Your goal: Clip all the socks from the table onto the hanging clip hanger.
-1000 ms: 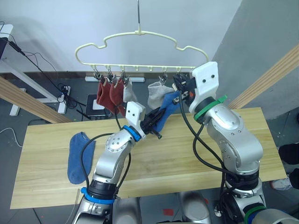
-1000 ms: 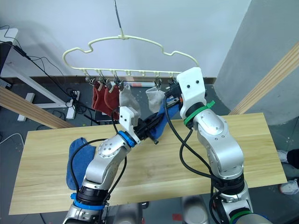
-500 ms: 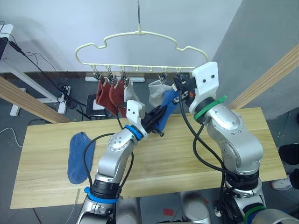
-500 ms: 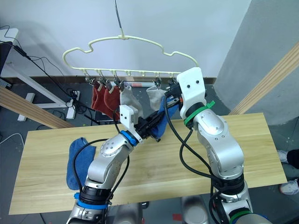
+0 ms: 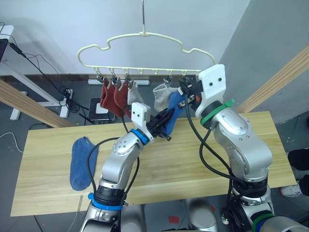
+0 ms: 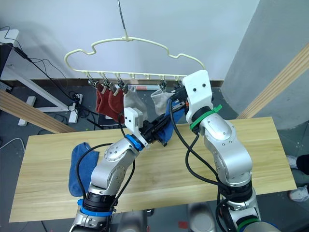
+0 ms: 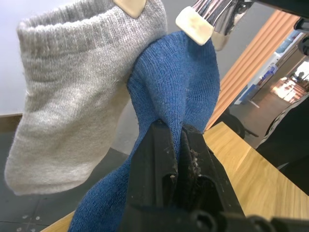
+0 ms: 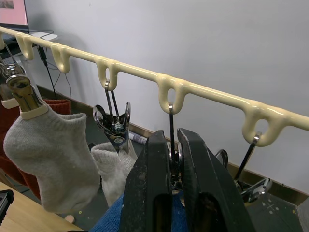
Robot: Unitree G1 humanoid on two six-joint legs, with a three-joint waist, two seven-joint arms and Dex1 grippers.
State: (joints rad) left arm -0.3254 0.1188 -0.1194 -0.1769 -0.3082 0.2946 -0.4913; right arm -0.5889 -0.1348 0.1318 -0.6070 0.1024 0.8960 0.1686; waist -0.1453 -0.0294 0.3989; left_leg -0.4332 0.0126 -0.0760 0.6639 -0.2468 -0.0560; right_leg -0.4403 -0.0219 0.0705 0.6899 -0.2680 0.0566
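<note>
At frame centre, the left gripper (image 5: 166,120) has its jaws closed on a blue sock (image 5: 173,112) lifted to the clip hanger (image 5: 145,50). The right gripper (image 5: 185,92) pinches a metal clip (image 8: 172,157) with jaws nearly shut. Another blue sock (image 5: 82,162) lies on the table (image 5: 193,154) at lower left.

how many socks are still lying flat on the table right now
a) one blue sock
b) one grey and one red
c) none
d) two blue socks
a) A single blue sock lies on the table toward the robot's left; the other blue sock is raised at the clip hanger, pinched by the left end effector, and the red and grey socks hang from clips.
</note>
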